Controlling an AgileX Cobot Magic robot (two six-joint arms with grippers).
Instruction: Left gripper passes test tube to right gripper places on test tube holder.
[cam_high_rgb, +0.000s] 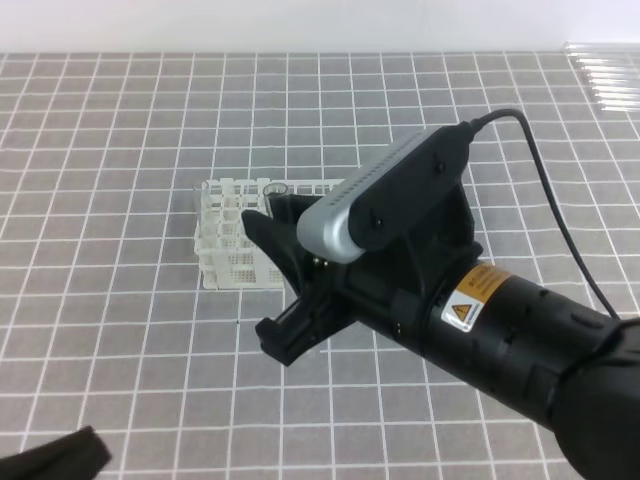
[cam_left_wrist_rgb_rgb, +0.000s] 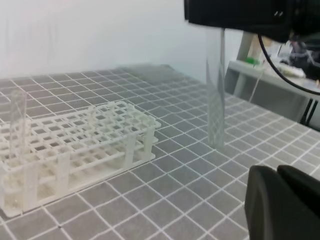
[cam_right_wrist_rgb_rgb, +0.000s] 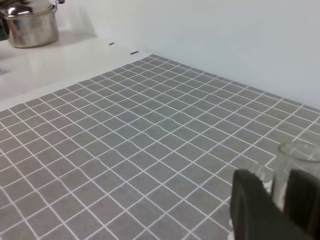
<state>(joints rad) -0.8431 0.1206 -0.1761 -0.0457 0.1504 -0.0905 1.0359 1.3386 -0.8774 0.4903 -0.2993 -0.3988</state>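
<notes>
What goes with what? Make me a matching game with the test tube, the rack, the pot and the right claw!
Things:
1. test tube
2. rack
3. pot
4. right claw

Descriptions:
A. shiny silver
B. black, gripping the tube
C. clear, hanging upright
D. white, full of square holes

Pairs: 1-C, 2-D, 3-A, 4-B

Rack approach: the test tube holder (cam_high_rgb: 240, 235) was crowded from the right by the right gripper (cam_high_rgb: 275, 285) and its arm.
Obstacle: a tube (cam_left_wrist_rgb_rgb: 18, 125) stood upright in the holder's left end.
Open floor: bare tiled table (cam_high_rgb: 110, 330) lay left and front.
</notes>
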